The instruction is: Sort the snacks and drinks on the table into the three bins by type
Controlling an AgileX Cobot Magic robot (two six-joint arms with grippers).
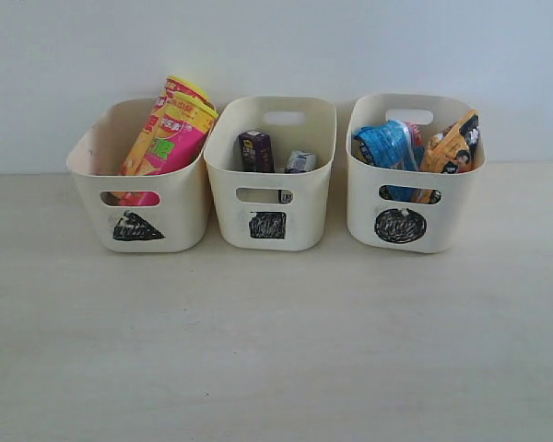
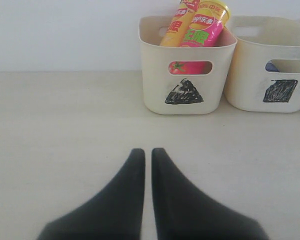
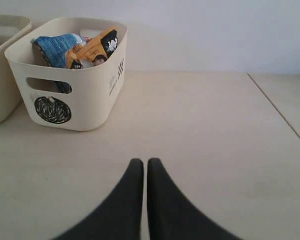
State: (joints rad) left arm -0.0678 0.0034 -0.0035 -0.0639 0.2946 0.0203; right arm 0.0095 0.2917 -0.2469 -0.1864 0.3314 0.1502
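On my table [image 1: 276, 368], every type has its own tub. The canisters [image 1: 170, 138] lean in the triangle bin [image 1: 180, 207], the bags [image 1: 385, 145] crowd the circle bin [image 1: 364, 198], and the cartons [image 1: 255, 150] sit in the square bin [image 1: 226, 184]. My left gripper [image 2: 146, 155] and right gripper [image 3: 141, 165] hover low, jaws together and empty. I judge the sorting complete.

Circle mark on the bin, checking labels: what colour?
Circle mark is scribbled black; see right wrist view.

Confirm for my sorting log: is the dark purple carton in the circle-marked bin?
No, the dark purple carton stands in the middle bin, the one marked with a square.
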